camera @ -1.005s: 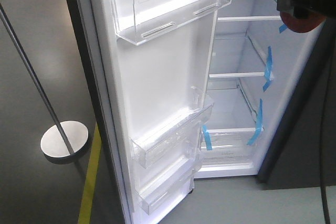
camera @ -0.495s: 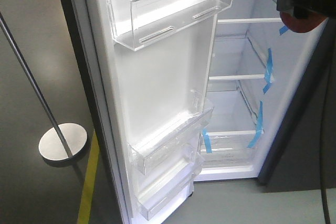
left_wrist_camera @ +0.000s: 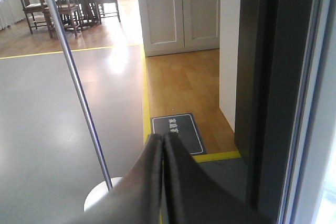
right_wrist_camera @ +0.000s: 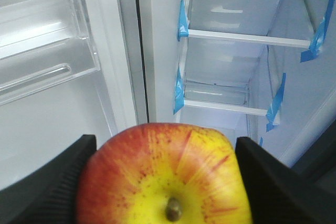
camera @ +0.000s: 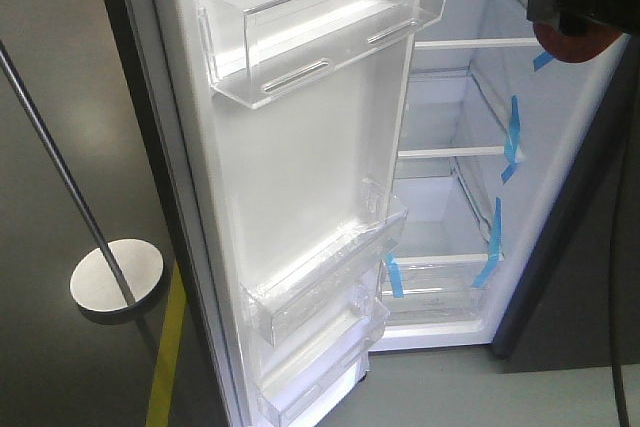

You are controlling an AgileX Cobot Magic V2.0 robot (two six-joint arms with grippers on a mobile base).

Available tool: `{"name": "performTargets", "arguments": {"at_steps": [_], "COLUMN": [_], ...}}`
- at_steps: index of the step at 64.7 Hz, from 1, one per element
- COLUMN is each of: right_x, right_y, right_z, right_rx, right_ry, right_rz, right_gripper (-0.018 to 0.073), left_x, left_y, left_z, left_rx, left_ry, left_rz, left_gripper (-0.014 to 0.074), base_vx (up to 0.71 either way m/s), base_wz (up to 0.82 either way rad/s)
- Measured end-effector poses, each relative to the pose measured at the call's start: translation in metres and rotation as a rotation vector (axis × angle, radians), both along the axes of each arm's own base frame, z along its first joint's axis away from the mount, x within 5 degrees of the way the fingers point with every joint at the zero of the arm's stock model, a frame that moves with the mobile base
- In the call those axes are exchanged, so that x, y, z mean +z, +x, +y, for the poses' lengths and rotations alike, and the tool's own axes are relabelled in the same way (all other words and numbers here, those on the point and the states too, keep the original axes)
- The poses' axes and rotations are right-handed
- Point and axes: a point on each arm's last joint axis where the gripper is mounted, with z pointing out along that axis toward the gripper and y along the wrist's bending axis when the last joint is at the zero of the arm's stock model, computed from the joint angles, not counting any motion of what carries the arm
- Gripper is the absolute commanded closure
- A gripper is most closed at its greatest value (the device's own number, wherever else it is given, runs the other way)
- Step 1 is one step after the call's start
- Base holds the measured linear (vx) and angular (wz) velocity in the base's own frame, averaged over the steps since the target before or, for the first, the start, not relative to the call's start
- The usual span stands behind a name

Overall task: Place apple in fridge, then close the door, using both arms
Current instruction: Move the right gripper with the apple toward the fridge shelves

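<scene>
Fridge (camera: 440, 107) stands open, white interior, glass shelves bare. Door (camera: 300, 157) is swung wide towards the camera, with clear bins (camera: 320, 27) on its inner face. Silver pole (camera: 60, 177) on a round base stands left of the door.

Left gripper (left_wrist_camera: 162, 142): jaws pressed together, nothing between them, hanging beside the door's dark outer edge.

Right gripper (right_wrist_camera: 165, 182): clamped on the apple (right_wrist_camera: 157, 161), stem dimple facing the wrist cam, held high in front of the upper shelves. Probably not inside the compartment yet; depth is hard to judge.

Blue tape (camera: 513, 132) strips on the shelf ends.
</scene>
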Motion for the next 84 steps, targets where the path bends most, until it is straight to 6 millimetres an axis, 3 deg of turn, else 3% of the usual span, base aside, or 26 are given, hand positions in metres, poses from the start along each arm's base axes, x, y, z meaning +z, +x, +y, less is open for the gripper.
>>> {"name": "performTargets", "arguments": {"at_steps": [84], "right_x": [0.0000], "right_y": [0.0000], "right_z": [0.0000], "right_rx": [0.000], "right_ry": [0.000], "right_rz": [0.000], "right_gripper": [0.0389], "left_x": [0.0000], "left_y": [0.0000], "left_z": [0.0000], "left_rx": [0.000], "left_ry": [0.000], "left_rz": [0.000], "left_gripper": [0.0603], "base_vx": [0.03], "base_wz": [0.00]}}
